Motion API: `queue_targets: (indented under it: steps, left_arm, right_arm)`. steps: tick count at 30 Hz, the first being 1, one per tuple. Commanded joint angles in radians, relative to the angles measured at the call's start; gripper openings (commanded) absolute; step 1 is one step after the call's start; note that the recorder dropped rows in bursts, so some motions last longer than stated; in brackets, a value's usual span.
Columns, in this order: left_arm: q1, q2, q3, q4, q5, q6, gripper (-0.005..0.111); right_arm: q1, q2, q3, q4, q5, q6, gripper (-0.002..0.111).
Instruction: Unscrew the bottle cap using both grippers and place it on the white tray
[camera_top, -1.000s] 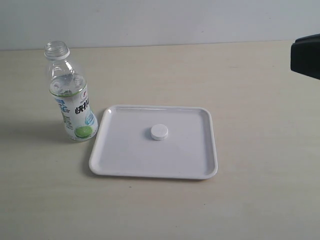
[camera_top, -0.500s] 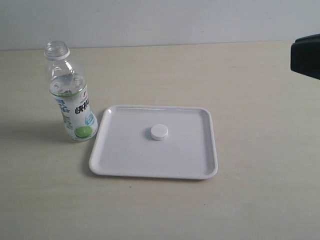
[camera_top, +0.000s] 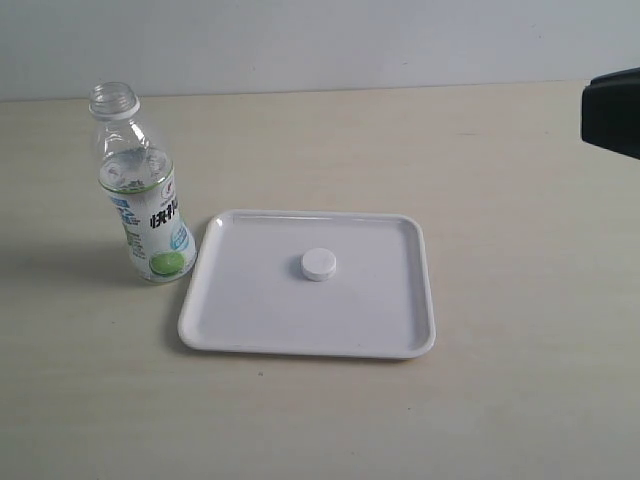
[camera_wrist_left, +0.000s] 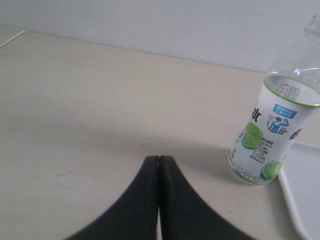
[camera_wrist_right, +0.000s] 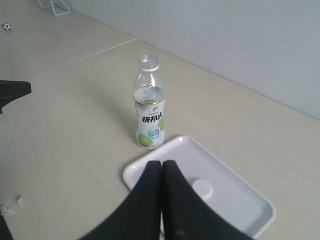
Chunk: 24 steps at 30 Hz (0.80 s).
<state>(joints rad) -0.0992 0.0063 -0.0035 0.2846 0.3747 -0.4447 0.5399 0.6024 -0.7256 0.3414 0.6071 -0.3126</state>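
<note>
Both steps of the task look done, judging from how things lie. The pale surface carries the white tray, lying flat near the middle. At its left side in the exterior view stands the bottle, upright, neck open, just apart from the rim. The left gripper hangs low over bare surface near the bottle, jaws pressed together on nothing. The right gripper sits higher, looking down over the tray, jaws likewise together and empty. A dark block at the exterior view's right edge is probably part of that arm, though too little shows to be sure. The bottle cap rests flat near the tray's centre, clear of the rim. The next move calls only for holding both arms clear of bottle and tray.
</note>
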Motion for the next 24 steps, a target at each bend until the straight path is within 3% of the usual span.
queue_targets:
  steps: [1, 7, 18, 24]
  left_arm:
    - [-0.002, -0.006, 0.004, -0.007, 0.003, -0.004, 0.0]
    - [-0.002, -0.006, 0.004, -0.007, 0.003, -0.004, 0.0]
    - [-0.002, -0.006, 0.004, -0.005, 0.003, -0.004, 0.0]
    - [-0.002, -0.006, 0.004, -0.005, 0.003, -0.004, 0.0]
  right_arm:
    - [-0.004, -0.008, 0.001, -0.005, -0.016, -0.001, 0.0]
    - [-0.026, -0.026, 0.035, -0.048, -0.069, -0.004, 0.0]
    - [-0.477, -0.355, 0.371, -0.062, -0.239, -0.007, 0.0]
    - [-0.54, -0.441, 0.48, -0.147, -0.236, -0.007, 0.0]
